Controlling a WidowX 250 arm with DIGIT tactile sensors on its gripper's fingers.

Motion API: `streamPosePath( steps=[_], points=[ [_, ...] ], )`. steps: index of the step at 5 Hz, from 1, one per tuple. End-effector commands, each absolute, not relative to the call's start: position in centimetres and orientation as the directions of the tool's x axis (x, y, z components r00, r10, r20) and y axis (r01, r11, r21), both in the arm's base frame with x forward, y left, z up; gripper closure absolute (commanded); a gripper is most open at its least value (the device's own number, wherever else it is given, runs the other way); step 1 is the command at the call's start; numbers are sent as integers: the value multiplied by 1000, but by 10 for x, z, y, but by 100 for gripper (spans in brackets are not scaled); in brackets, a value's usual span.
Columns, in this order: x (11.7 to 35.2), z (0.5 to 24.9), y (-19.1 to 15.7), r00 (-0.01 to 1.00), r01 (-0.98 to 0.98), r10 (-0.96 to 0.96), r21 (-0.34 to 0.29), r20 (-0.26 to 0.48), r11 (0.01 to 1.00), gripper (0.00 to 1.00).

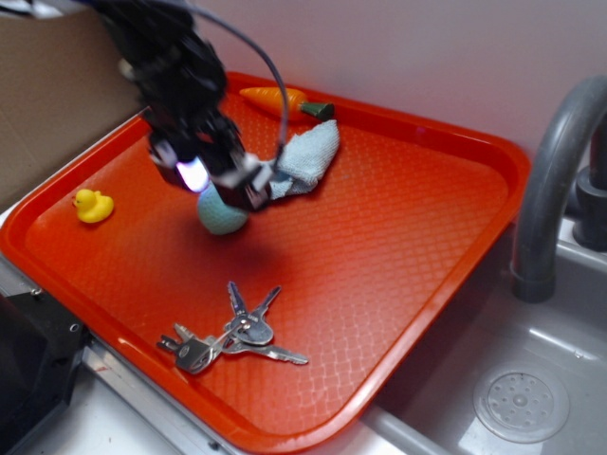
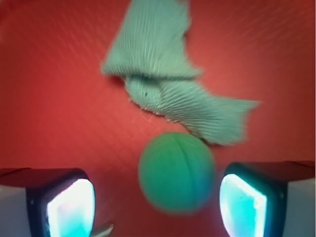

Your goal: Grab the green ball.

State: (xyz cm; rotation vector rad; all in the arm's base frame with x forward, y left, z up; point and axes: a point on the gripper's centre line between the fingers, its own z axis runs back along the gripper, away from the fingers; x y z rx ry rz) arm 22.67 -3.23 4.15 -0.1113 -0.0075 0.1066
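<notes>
The gripper (image 2: 157, 200) hangs spread wide over the green ball (image 2: 177, 172), one lit pad on each side and neither touching, presumably lined up for a straight drop and squeeze. The ball sits on the red tray (image 1: 398, 237), with the crumpled cloth (image 2: 163, 74) just beside it at about twelve o'clock, near enough to snag.

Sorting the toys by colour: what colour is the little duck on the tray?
Yellow; the duck shows only in the exterior view, near the tray's left edge.
</notes>
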Motion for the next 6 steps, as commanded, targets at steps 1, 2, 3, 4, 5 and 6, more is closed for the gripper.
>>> streamPosePath(
  steps=[1,2,3,4,5,6],
  points=[
    [234,27,-43,999,-31,31,-9,-10,999,100],
    [225,62,-35,1000,27,-27,23,2,999,100],
    [204,112,-21,993,73,-75,21,95,997,100],
    [182,160,-7,978,36,-46,54,201,998,100],
    [174,210,-2,983,29,-34,29,183,999,100],
    [175,232,-2,985,11,-24,78,169,997,100]
  ],
)
